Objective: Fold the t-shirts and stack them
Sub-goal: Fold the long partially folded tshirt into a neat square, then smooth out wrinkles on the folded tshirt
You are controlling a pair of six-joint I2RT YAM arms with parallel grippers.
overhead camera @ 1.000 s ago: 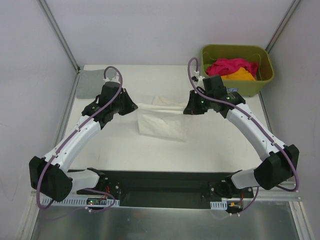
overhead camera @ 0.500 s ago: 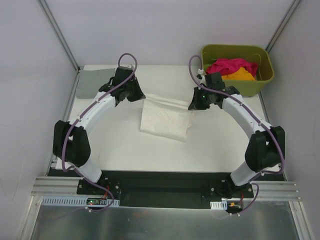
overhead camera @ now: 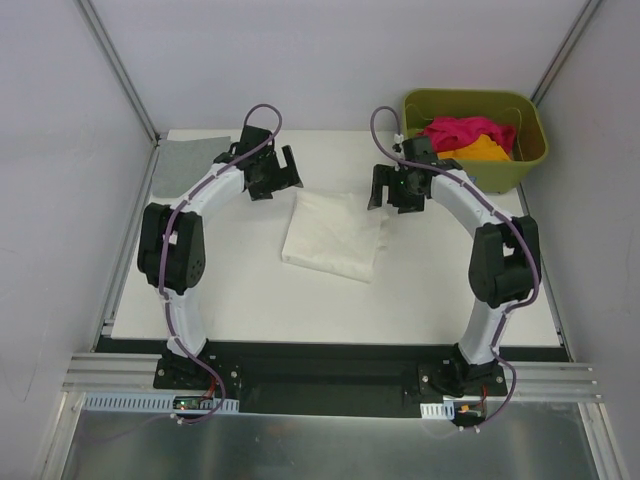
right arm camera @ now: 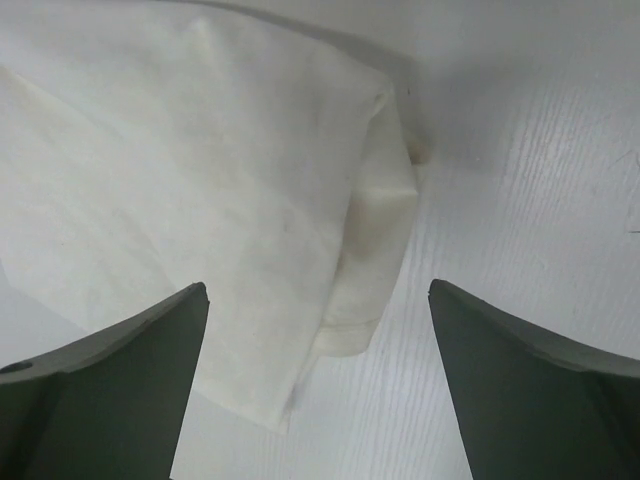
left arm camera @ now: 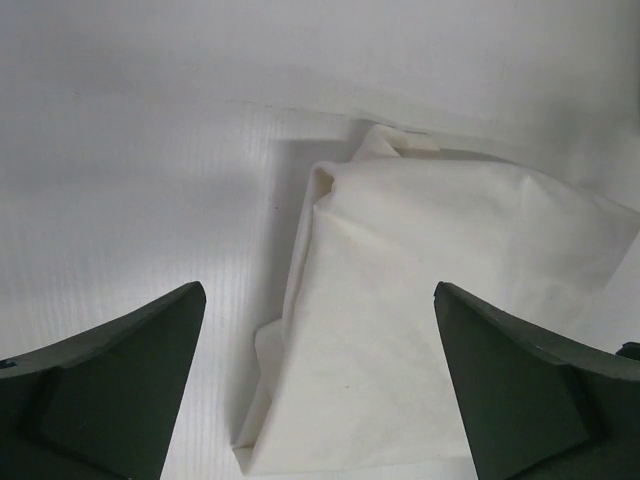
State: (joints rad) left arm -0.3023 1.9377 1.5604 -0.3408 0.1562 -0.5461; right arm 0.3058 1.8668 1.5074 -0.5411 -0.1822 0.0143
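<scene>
The white table [overhead camera: 240, 300], boxed in by pale walls, carries the cream-white t-shirt [overhead camera: 333, 235] as a folded rectangle at the centre of the frame. The left gripper [overhead camera: 282, 173] and right gripper [overhead camera: 388, 188] are held wide apart and empty beside its upper corners, apparently so that the fold is left undisturbed. The grey t-shirt [overhead camera: 185, 165] is laid flat at upper left, while the magenta-pink t-shirt [overhead camera: 458, 131] and orange t-shirt [overhead camera: 482, 150] are kept in the olive-green basket [overhead camera: 470, 96] at upper right, presumably awaiting folding. Half a second ago the upper edge was stretched between both grippers; it has since been let go and flattened.
</scene>
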